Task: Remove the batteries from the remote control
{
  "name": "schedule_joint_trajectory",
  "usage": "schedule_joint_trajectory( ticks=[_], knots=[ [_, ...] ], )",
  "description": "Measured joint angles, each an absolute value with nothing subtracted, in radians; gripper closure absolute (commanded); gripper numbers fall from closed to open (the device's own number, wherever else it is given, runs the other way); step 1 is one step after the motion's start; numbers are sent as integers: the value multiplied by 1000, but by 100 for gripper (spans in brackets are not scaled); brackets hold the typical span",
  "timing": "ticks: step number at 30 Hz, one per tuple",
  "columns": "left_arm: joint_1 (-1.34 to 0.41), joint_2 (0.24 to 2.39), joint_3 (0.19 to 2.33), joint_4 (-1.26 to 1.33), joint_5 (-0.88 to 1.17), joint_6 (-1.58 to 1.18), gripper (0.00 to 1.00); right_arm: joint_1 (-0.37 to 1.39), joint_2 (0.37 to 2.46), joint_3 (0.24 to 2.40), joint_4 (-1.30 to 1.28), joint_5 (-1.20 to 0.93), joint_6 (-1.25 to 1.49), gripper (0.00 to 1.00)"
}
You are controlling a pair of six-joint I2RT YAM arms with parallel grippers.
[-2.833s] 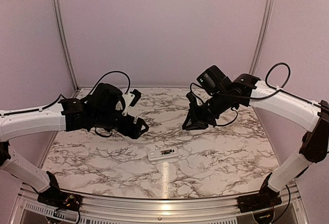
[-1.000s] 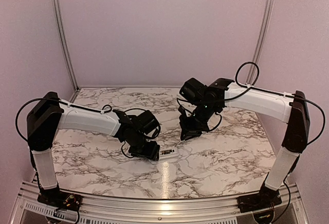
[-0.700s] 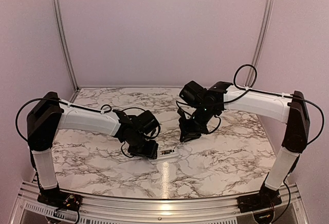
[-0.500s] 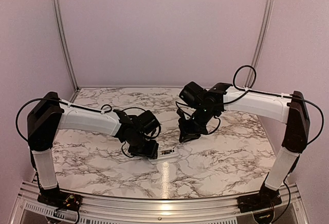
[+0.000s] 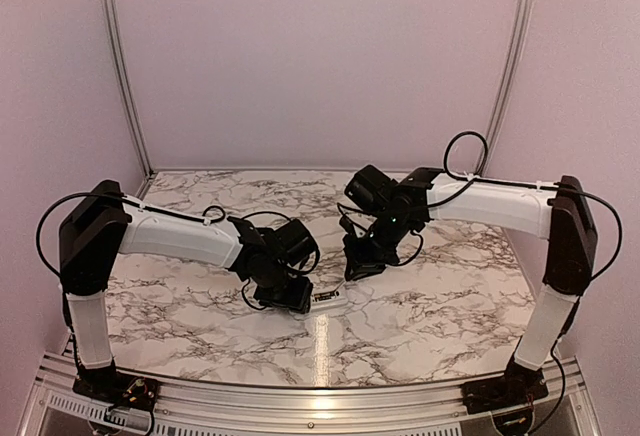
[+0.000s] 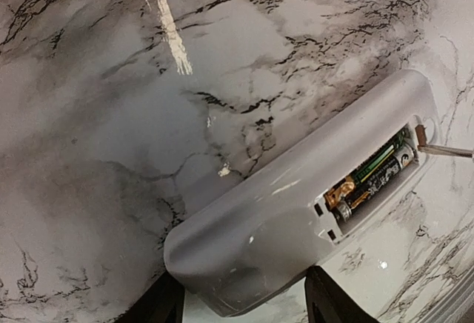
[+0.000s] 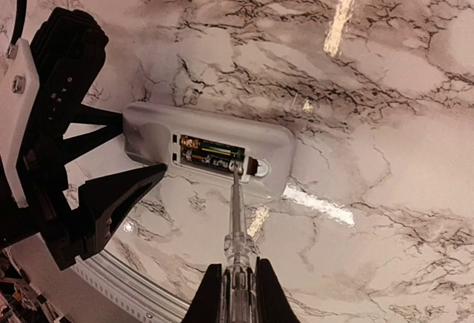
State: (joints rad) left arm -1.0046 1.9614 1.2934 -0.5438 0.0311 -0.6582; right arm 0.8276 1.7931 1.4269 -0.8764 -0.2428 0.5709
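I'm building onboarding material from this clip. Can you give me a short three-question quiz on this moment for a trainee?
1. True or false: the batteries are already out of the remote control.
2. The thin pale stick in the right gripper has its tip: A on a button; B in the remote control's open back; C in mid-air.
3. Which gripper is closing on the remote control's end?
Key: 1 false; 2 B; 3 the left gripper.

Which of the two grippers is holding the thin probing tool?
The right gripper: it clamps the thin pale stick, whose tip reaches the opened back of the remote control. The left gripper is closing on the remote control's end instead.
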Motion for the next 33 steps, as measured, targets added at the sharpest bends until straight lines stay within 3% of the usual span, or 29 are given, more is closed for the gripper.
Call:
schedule_joint_trajectory(
  ticks=[33],
  knots=[
    [-1010,1965,1301,-559,21,-648,49,833,1842,1462,-908,-206,540,100]
  ],
)
